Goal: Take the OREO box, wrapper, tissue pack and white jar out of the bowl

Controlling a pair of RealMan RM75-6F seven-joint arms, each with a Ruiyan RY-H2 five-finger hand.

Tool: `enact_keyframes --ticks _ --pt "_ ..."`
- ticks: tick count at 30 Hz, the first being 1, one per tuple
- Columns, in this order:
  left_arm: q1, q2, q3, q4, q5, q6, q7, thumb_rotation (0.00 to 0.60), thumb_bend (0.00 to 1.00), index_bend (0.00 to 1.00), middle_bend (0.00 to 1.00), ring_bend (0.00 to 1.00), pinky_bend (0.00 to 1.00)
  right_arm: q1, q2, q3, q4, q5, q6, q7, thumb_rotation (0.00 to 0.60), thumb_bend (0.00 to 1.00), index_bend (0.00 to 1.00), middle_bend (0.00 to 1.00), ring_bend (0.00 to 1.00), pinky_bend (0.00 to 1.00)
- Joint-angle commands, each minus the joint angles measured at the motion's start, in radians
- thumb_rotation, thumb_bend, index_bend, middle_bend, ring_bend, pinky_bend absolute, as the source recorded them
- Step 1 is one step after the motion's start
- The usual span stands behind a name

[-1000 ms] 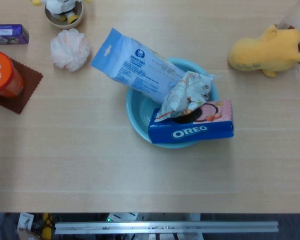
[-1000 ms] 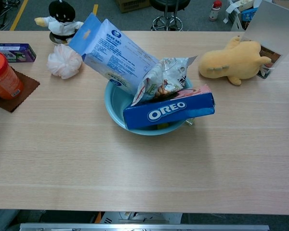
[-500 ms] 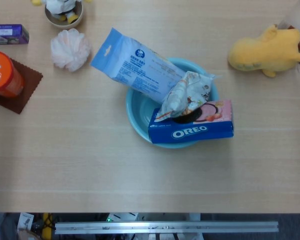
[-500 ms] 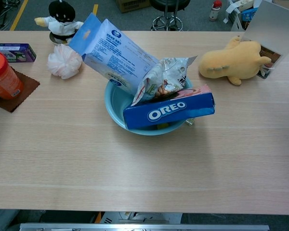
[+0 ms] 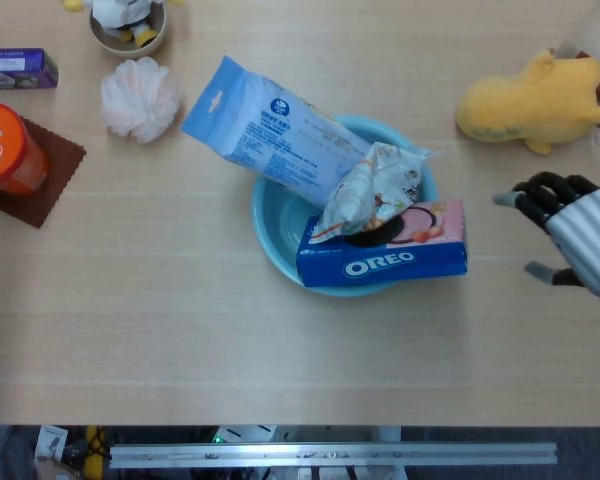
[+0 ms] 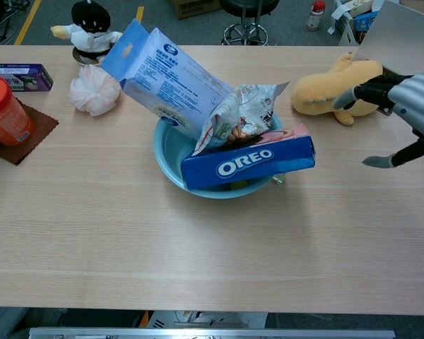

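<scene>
A light blue bowl (image 5: 275, 222) (image 6: 168, 151) stands mid-table. The blue OREO box (image 5: 383, 254) (image 6: 247, 164) lies on its front rim. A crumpled snack wrapper (image 5: 373, 190) (image 6: 237, 120) leans over the box. The blue-and-white tissue pack (image 5: 270, 130) (image 6: 166, 74) slants out over the bowl's back left rim. No white jar shows; the other items hide the bowl's inside. My right hand (image 5: 570, 232) (image 6: 399, 106) hovers to the right of the OREO box, apart from it, fingers spread and holding nothing. My left hand is out of sight.
A yellow plush toy (image 5: 533, 100) lies at the back right, just behind my right hand. At the left stand an orange can (image 5: 5, 147) on a brown coaster, a purple box (image 5: 15, 68), a white puff (image 5: 140, 97) and a small penguin toy (image 5: 127, 20).
My right hand has come into view from the right edge and moved left toward the OREO box. The bowl and its contents have not moved.
</scene>
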Motion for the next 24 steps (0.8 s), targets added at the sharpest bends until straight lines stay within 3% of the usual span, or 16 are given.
enact_keyframes --ticks 1,9,17,24 --pt "0.003 0.004 -0.001 0.009 -0.004 0.001 -0.01 0.6 0.36 0.17 0.22 0.21 0.16 0.026 -0.029 0.013 -0.011 0.017 -0.029 -0.027 0.6 0.03 0.29 0.36 0.27 0.4" --pt "0.005 0.007 0.0 0.023 -0.015 -0.009 -0.022 0.6 0.36 0.17 0.22 0.21 0.16 0.072 -0.081 0.003 -0.021 0.048 -0.101 -0.091 0.6 0.04 0.29 0.36 0.27 0.4" --pt "-0.005 0.004 -0.004 0.031 -0.013 -0.023 -0.014 0.6 0.36 0.17 0.22 0.21 0.16 0.091 -0.163 0.004 0.031 0.074 -0.105 -0.126 0.6 0.06 0.34 0.39 0.31 0.4" --pt "-0.007 0.006 -0.002 0.034 -0.016 -0.033 -0.023 0.6 0.36 0.17 0.22 0.21 0.16 0.104 -0.239 0.014 0.087 0.078 -0.079 -0.148 0.6 0.15 0.48 0.49 0.42 0.53"
